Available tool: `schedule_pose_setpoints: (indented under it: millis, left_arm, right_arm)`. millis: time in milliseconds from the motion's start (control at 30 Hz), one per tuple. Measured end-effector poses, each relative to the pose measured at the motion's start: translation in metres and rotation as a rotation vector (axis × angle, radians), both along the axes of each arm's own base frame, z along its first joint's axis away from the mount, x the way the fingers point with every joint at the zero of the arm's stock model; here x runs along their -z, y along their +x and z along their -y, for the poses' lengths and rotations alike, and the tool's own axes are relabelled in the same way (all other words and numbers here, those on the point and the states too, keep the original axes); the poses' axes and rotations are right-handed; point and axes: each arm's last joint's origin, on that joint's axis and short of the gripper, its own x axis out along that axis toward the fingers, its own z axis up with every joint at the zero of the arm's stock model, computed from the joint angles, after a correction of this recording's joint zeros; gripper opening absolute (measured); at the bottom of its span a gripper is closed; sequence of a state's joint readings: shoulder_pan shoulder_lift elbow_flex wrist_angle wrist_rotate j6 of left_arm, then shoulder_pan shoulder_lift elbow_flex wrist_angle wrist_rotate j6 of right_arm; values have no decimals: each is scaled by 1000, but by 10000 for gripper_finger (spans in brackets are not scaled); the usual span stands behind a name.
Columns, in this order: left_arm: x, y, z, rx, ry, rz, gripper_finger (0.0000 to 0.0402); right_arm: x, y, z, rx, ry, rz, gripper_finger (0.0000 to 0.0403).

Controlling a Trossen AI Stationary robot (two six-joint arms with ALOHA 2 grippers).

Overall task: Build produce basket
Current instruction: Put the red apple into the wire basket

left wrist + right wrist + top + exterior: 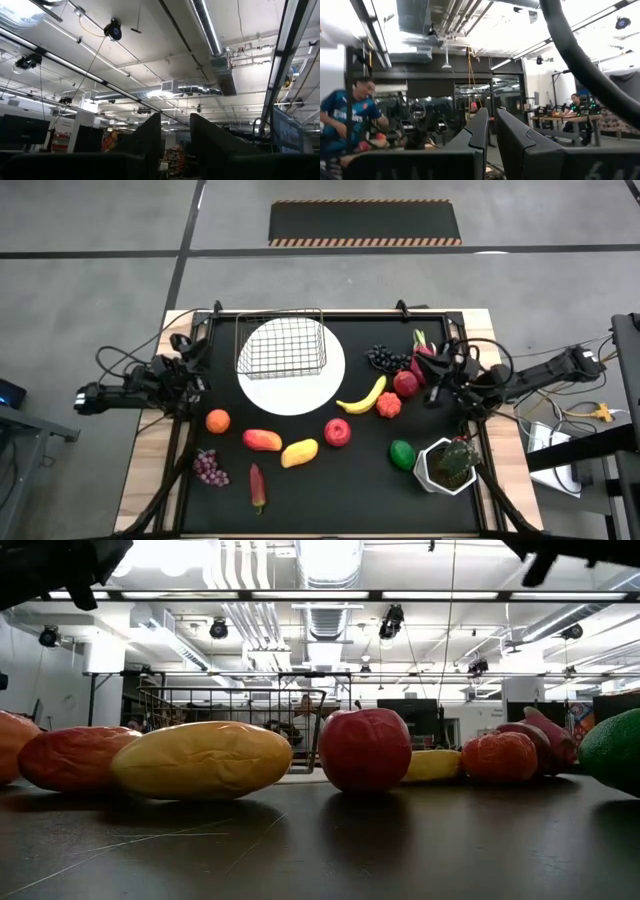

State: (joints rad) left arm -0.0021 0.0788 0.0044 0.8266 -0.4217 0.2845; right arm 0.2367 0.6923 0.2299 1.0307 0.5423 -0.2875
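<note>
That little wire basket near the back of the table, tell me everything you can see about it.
The basket is a small rectangular box of thin dark wire grid, see-through on every side and open at the top. It sits upright at the far middle of the black table, resting on the back part of a round white plate, which shows through its mesh. Nothing lies inside it. No fruit touches it, and neither gripper is near it. In the low view it stands behind the yellow mango.

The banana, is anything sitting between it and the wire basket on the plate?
Nothing visible does. From above, the banana lies just off the white plate's right edge, and only bare plate separates it from the basket. The apple sits below the banana, off that line.
</note>
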Motion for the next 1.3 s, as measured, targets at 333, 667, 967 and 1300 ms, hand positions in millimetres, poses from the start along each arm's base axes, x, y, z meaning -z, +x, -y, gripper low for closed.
schedule_pose_setpoints:
  millis: [333, 667, 967, 1300]
  left_arm:
    - [2, 4, 0, 14, -18, -27, 86]
    - [3, 6, 0, 14, -19, -38, 86]
    - [3, 6, 0, 26, -32, -30, 86]
    - [3, 6, 0, 27, -32, -32, 86]
  right_arm:
    - [-4, 57, -14, 1, -40, -148, 27]
    - [-23, 114, -28, -69, -72, -135, 27]
    - [-34, 157, -28, -160, -58, -273, 27]
    - [-43, 191, -11, -285, 74, -716, 27]
